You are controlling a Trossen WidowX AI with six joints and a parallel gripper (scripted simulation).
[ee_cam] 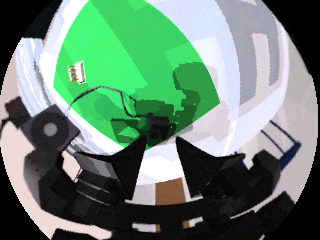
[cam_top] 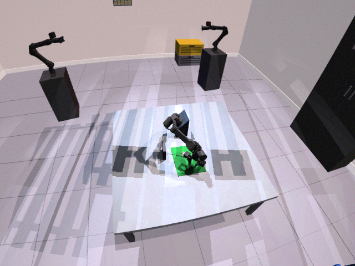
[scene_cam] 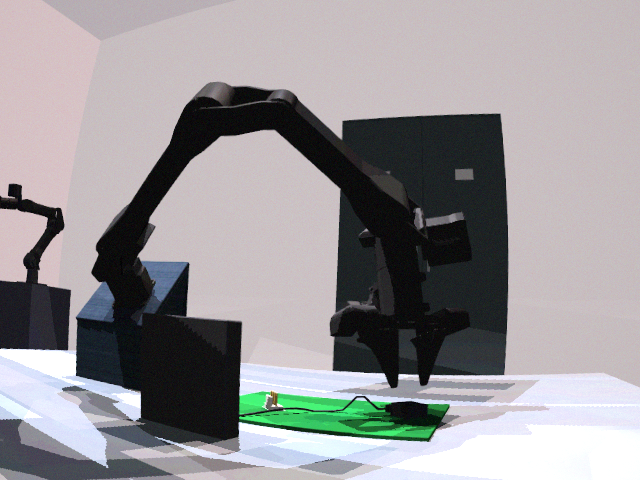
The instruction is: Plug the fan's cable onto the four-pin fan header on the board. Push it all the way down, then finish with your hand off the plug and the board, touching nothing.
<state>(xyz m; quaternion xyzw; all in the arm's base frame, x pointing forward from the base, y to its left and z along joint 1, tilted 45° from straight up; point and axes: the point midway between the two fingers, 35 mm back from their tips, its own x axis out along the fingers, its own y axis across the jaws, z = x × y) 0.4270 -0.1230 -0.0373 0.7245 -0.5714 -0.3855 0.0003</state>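
Observation:
The green board (cam_top: pixel 179 170) (scene_cam: pixel 310 419) (ee_cam: pixel 145 50) lies flat on the table. The white four-pin header (scene_cam: pixel 271 401) (ee_cam: pixel 77 72) stands near one side of it, its pins bare. The black plug (scene_cam: pixel 408 410) (ee_cam: pixel 159 128) lies near the opposite end of the board. Its thin black cable (scene_cam: pixel 360 397) (ee_cam: pixel 101 87) arches up beside it and runs past the header toward the fan (cam_top: pixel 163 150) (scene_cam: pixel 191 377) (ee_cam: pixel 50 129), which stands upright beside the board. My gripper (scene_cam: pixel 408 385) (ee_cam: pixel 161 138) is partly open and empty, its fingertips pointing down just above the plug.
The blue block (scene_cam: pixel 165 289) under my arm's base stands at the back of the table (cam_top: pixel 148 209). Two other arms on dark pedestals (cam_top: pixel 60 97) (cam_top: pixel 211 70), a yellow drawer box (cam_top: pixel 189 47) and a dark cabinet (cam_top: pixel 324 123) stand away from the table.

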